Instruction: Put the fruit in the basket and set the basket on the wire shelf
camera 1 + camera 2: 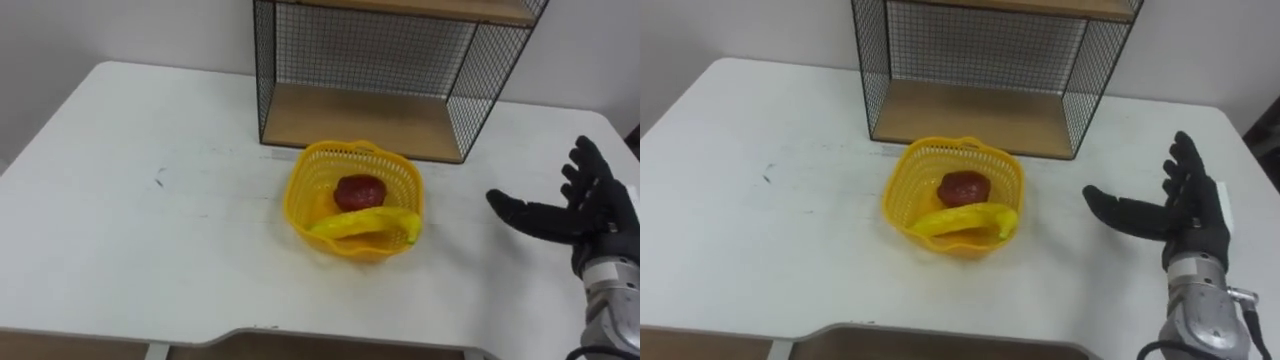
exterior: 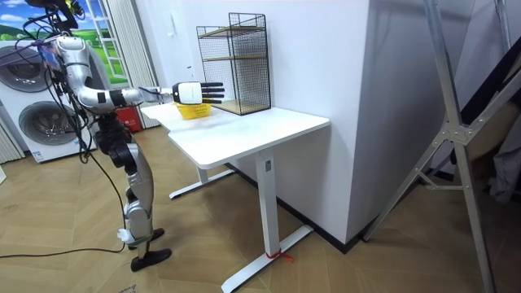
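A yellow mesh basket [image 1: 305,190] [image 1: 902,195] sits on the white table [image 1: 130,220], just in front of the wire shelf [image 1: 370,120] [image 1: 975,110]. Inside the basket lie a dark red fruit [image 1: 359,192] [image 1: 962,187] and a yellow banana [image 1: 365,223] [image 1: 965,217] resting across the front rim. My right hand [image 1: 580,212] [image 1: 1175,212] hovers open to the right of the basket, fingers spread, thumb pointing toward it, a clear gap between them. In the room view the same hand [image 2: 199,91] is stretched out over the table beside the basket [image 2: 193,111].
The wire shelf has a wooden bottom board [image 1: 360,122] at table level and a second board above. It stands at the table's back edge against the wall. In the room view, washing machines [image 2: 37,114] stand behind the robot, which stands at the table's long front edge.
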